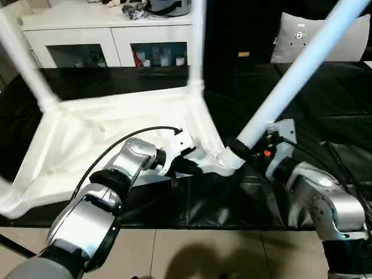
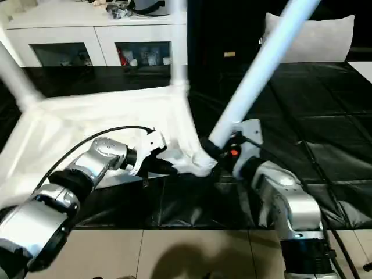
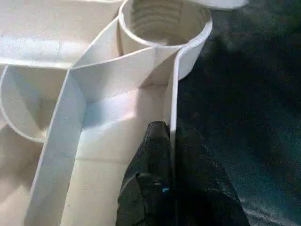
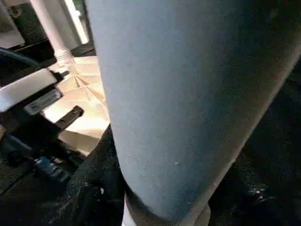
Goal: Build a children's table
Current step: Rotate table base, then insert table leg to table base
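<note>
Left wrist view shows my left fingers (image 3: 157,155) clamped shut on the upturned white plastic table's rim (image 3: 171,108); my right fingers (image 1: 247,152) grip the long white tube leg (image 1: 302,64) at its corner socket.

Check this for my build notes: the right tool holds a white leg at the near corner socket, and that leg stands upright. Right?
Not upright. The white tapered tube leg in the right tool leans steeply away from the round corner socket, as the left eye view shows.
</note>
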Robot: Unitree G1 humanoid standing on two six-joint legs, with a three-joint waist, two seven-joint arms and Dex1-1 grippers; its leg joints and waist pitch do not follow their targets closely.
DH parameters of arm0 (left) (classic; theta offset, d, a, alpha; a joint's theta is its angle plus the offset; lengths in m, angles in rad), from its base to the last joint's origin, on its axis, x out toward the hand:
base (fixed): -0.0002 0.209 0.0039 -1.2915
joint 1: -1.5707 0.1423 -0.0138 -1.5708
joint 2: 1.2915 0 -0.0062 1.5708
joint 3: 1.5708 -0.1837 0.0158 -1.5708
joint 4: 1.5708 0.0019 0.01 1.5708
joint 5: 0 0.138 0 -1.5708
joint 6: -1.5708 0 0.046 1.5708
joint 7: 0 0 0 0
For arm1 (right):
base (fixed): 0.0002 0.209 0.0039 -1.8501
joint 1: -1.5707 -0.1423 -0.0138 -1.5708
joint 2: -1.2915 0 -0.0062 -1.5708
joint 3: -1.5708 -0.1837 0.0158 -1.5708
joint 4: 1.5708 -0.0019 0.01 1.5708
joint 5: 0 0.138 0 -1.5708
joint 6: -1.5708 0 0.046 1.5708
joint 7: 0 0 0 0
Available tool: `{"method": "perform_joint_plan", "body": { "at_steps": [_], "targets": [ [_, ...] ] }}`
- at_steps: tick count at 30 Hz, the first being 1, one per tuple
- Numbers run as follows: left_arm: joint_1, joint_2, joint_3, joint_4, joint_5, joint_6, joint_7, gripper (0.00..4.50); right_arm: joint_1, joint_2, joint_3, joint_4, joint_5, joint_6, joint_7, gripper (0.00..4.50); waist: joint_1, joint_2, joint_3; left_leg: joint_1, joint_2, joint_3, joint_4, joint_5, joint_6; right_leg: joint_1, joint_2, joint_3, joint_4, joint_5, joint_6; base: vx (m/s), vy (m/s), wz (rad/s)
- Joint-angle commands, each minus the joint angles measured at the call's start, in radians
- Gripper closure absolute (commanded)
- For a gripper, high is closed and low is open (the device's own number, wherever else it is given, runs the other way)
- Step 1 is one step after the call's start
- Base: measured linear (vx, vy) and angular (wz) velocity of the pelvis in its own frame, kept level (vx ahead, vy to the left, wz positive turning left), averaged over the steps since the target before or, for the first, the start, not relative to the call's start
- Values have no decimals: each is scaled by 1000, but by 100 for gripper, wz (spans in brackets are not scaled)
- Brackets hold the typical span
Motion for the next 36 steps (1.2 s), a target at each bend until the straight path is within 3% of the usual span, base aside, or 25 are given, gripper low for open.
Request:
{"method": "perform_joint_plan", "body": {
  "at_steps": [1,4,5,7,16,18,36],
  "targets": [
    [69,12,12,-22,-4,-33,1,450,-10,-3,13,-19,-5,15,15,260,10,-29,-60,5,34,-20,-75,-248,66,50,-63,32,-104,-572,-100,0,0,0],
    [121,32,-11,-100,19,-142,-19,450,-18,-11,31,-14,-8,25,32,260,9,-26,-60,3,33,-19,-76,-250,66,47,-61,33,-107,-588,-82,0,0,0],
    [141,42,-20,-127,29,-175,-26,450,-22,-17,44,-12,-11,30,43,260,11,-24,-62,2,39,-23,-80,-253,62,47,-62,34,-103,-571,-77,0,0,0],
    [168,49,-17,-164,27,-201,-35,450,-30,-33,69,-9,-21,31,64,260,12,-21,-62,6,40,-21,-81,-269,56,43,-62,36,-103,-573,-77,0,0,0],
    [205,77,-21,-233,44,-191,-41,450,-56,-80,120,2,-49,31,127,260,15,-27,-60,-2,39,-22,-85,-254,49,45,-64,39,-98,-572,-65,0,0,0],
    [207,79,-21,-237,45,-200,-42,450,-63,-87,127,8,-56,33,131,260,15,-27,-61,1,38,-19,-83,-250,50,42,-64,40,-100,-573,-65,0,0,0],
    [279,101,-60,-383,40,-213,-153,450,-128,-120,231,132,-123,33,209,261,17,-28,-65,-1,45,-17,-86,-212,56,50,-66,47,-84,-468,-117,0,0,0]
  ]
}}
